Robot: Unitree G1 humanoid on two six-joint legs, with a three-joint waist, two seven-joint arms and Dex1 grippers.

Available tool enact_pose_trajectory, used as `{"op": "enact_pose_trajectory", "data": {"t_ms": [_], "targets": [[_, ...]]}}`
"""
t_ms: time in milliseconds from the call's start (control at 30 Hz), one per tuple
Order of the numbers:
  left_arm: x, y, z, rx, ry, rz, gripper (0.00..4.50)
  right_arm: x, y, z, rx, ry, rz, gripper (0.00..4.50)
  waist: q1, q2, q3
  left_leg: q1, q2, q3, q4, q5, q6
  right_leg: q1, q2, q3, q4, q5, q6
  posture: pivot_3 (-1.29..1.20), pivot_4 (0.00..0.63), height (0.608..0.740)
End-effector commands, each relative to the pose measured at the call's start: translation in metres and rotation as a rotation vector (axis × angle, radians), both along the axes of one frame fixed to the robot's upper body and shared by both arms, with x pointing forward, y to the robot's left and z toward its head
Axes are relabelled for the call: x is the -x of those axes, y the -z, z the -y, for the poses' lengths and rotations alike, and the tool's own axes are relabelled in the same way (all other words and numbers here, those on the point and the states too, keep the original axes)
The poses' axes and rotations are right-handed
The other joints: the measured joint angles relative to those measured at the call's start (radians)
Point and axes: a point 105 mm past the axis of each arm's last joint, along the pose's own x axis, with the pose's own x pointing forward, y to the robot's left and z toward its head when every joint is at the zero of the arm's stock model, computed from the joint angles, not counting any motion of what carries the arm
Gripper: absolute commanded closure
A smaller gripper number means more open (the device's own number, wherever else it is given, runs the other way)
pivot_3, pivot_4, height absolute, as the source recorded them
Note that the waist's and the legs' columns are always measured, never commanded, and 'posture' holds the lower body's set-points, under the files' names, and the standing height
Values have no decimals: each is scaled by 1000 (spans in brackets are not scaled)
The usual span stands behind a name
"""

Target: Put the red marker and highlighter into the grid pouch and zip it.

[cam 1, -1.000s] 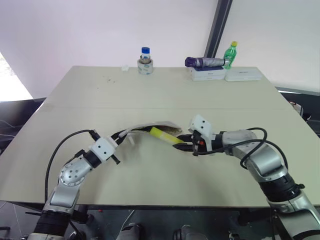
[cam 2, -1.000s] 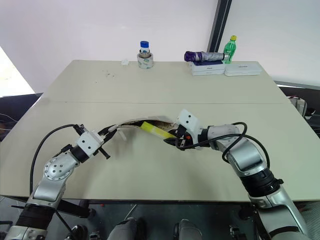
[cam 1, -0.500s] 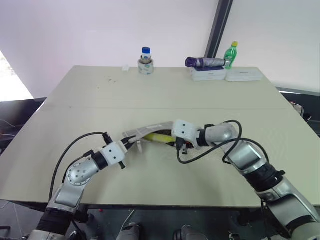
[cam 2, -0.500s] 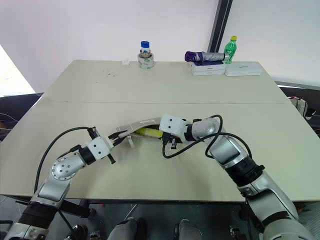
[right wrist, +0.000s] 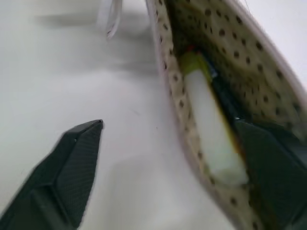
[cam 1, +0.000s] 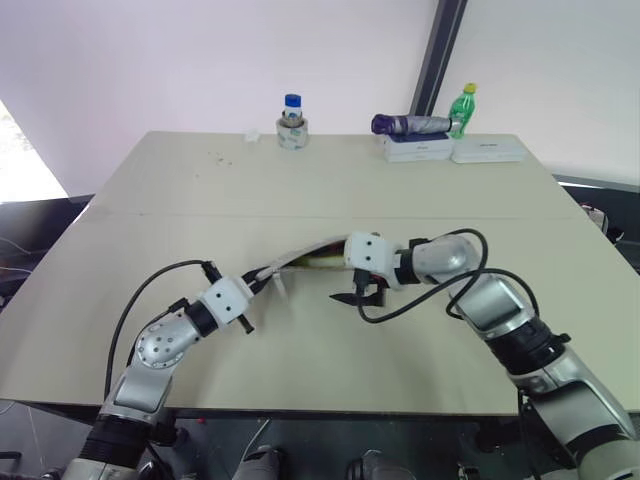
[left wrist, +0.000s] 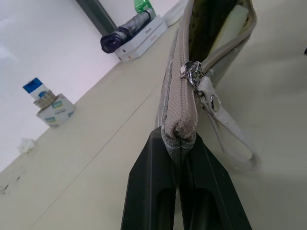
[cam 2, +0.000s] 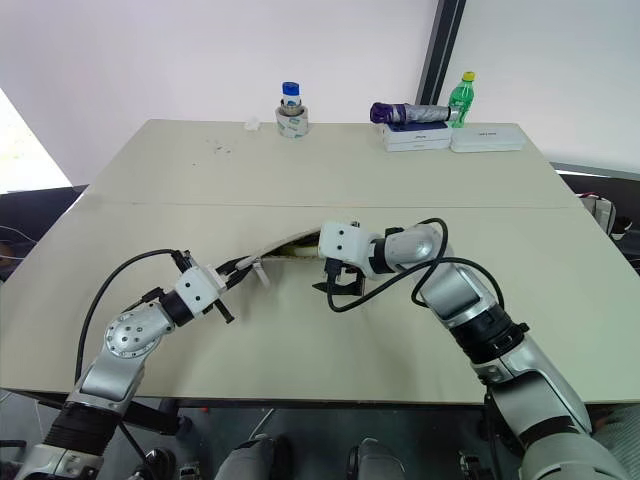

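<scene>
The pouch [left wrist: 180, 86] is being pinched at its end by the left gripper [left wrist: 178, 189]. The highlighter [right wrist: 211, 139] is being kept lengthwise inside the pouch. The right gripper [right wrist: 172, 158] is being held spread at the mouth.

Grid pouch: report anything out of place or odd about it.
The grid pouch stands unzipped, mouth gaping, its end corner pinched in the shut left gripper. The highlighter lies inside. The open right gripper hovers at the mouth. Nothing spilled or damaged.
</scene>
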Motion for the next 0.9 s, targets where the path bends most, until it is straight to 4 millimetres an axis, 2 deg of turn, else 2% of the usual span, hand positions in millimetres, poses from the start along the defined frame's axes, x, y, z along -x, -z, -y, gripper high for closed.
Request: {"op": "enact_pose_trajectory", "data": {"t_ms": [33,200,333,400,500,600,700,767,900], "targets": [[0,-14,-5,53,-21,44,4500,7,-21,7,-28,-9,36,135,0,0,0,0,0,0,0,0,0,0,0,0,0,0,0,0,150,737],[-1,-13,-9,64,-44,39,4500,20,-40,18,-112,-26,15,135,1,0,0,0,0,0,0,0,0,0,0,0,0,0,0,0,150,737],[-5,-10,-11,113,-78,0,4500,50,-49,6,-328,-105,-126,135,1,0,0,0,0,-1,0,0,0,0,0,0,0,0,0,0,150,737],[-5,-7,-5,122,-57,-21,4500,55,-49,-1,-423,-92,-190,135,-2,0,0,0,0,-1,0,0,0,1,0,0,0,0,0,0,150,737],[-5,-10,5,129,-38,-17,4500,67,-11,-14,-380,-98,-241,135,3,-1,-1,1,0,-1,0,0,0,1,0,0,1,0,0,0,150,737],[-7,-15,9,153,-37,-22,4500,71,12,-24,-422,-64,-305,135,2,-2,-1,1,0,-2,1,0,0,3,0,-1,0,0,0,0,150,737],[-5,-15,15,140,-11,-30,4500,54,39,-31,-418,55,-301,135,-3,-2,-1,1,0,-2,1,0,0,2,0,-1,1,0,0,0,150,737],[-1,-12,20,85,13,-22,4500,49,46,-40,-462,84,-318,135,-1,-2,-1,3,0,-2,1,0,0,3,0,-1,1,0,0,0,150,737],[3,-9,24,48,51,-38,4500,22,52,-53,-507,185,-261,135,-2,-2,-1,3,0,-2,1,0,-1,3,0,-1,1,0,0,0,150,737]]}}
